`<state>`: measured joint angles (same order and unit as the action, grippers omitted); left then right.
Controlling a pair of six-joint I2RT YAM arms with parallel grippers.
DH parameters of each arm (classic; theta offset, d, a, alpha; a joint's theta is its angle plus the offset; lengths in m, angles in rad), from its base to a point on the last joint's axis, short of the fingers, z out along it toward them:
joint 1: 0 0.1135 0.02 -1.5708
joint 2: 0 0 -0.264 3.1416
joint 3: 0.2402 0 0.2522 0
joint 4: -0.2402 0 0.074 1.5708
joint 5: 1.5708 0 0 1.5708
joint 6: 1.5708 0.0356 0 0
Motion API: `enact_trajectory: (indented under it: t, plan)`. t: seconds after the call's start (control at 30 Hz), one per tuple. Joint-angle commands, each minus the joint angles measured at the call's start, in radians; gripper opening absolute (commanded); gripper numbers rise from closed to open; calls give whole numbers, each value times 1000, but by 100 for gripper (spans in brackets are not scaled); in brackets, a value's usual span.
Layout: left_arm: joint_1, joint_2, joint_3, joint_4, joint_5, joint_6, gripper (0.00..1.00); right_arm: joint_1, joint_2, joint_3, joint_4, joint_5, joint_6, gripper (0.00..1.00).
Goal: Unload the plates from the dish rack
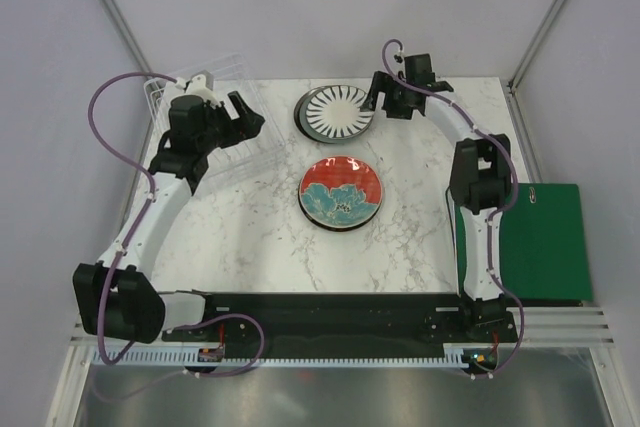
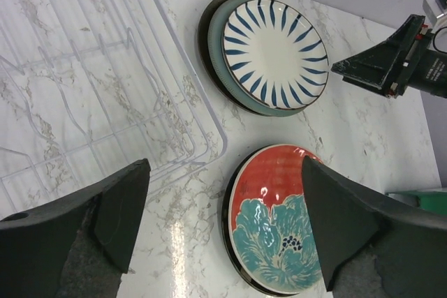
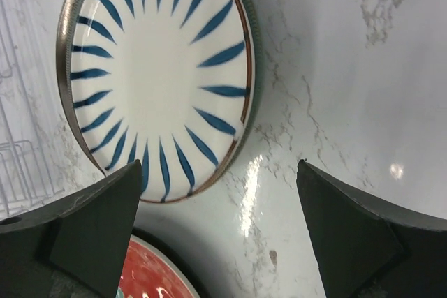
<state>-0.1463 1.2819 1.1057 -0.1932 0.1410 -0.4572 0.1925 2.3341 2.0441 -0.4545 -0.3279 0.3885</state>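
Both striped plate [image 1: 337,110] and floral plate [image 1: 341,190] lie flat, seemingly stacked.

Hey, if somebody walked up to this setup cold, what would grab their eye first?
Probably the red plate with teal flowers, bright in the middle of the marble table. Next, the white striped plate topping a stack at the far edge, with the right gripper open just beside it. At far left, the left gripper hangs open at the edge of the wire dish rack, where no plates show.
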Motion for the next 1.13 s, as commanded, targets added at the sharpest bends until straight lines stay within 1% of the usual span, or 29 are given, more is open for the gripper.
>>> enact_trajectory:
  t: [0.0,0.03,0.07,0.1,0.13,0.17,0.23,0.27,0.33,0.37,0.43,0.47,0.53,0.57,0.77,0.83,0.97,1.1]
  plan:
    - [-3,-75,-18,-17,6,68,100,18,-218,-122,0,124,-100,98]
    - [-3,-99,-23,-18,9,69,100,21,-260,-162,7,191,-131,98]
    - [-3,-114,-27,-18,17,75,100,25,-350,-242,23,211,-148,98]
    - [-3,-130,-41,-18,28,75,100,38,-401,-292,37,246,-166,98]
    - [-3,-148,-46,-22,35,75,100,42,-453,-344,51,312,-177,98]
    - [-3,-185,-53,-23,43,77,100,48,-552,-443,81,322,-184,98]
    - [-4,-232,-84,-25,29,75,100,64,-648,-539,108,381,-192,98]
    - [-6,-280,-95,-23,19,75,100,70,-733,-623,126,403,-197,98]
    - [-9,-325,-118,-34,-18,94,100,91,-812,-700,143,421,-209,98]
    - [-12,-354,-122,-40,-27,127,100,96,-875,-758,148,444,-215,98]
    - [-19,-436,-136,-73,-125,158,100,116,-930,-808,146,480,-211,98]
    - [-19,-461,-145,-81,-195,172,100,128,-982,-859,157,495,-203,98]
    - [-19,-522,-149,-116,-244,210,100,139,-1036,-916,181,515,-200,98]
    - [-19,-535,-150,-129,-270,224,100,142,-1086,-974,207,530,-201,98]
    - [-19,-598,-182,-183,-319,278,100,145,-1252,-1163,279,576,-197,98]
    - [-19,-615,-191,-187,-330,288,100,147,-1300,-1209,289,628,-185,98]
    - [-19,-633,-208,-187,-327,293,100,147,-1349,-1242,312,645,-175,98]
    - [-19,-628,-190,-186,-356,287,100,148,-1409,-1282,367,609,-186,98]
